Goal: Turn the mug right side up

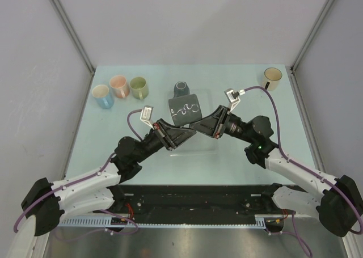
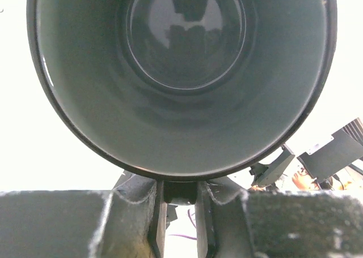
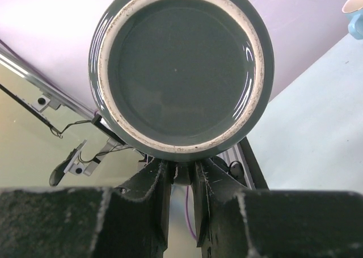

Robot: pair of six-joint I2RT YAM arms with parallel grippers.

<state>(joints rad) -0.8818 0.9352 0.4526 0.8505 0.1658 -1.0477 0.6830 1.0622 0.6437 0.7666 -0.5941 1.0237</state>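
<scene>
A dark grey-green mug (image 1: pixel 185 109) with a white squiggle lies on its side, held above the table. Its mouth faces my left wrist camera, which looks into its hollow inside (image 2: pixel 181 71). Its unglazed base ring faces my right wrist camera (image 3: pixel 181 71). My left gripper (image 1: pixel 182 135) comes from the left and my right gripper (image 1: pixel 200 127) from the right. They meet under the mug at its handle. In the left wrist view the left gripper (image 2: pixel 180 212) is shut on the handle (image 2: pixel 180 191). In the right wrist view the right gripper (image 3: pixel 181 201) pinches the handle (image 3: pixel 181 176) too.
A second dark mug (image 1: pixel 181 89) stands upside down just behind the held one. Blue (image 1: pixel 103 96), pink (image 1: pixel 118 85) and green (image 1: pixel 139 88) mugs stand at the back left. A cream mug (image 1: pixel 273 77) stands at the back right corner of the pale table (image 1: pixel 255 156).
</scene>
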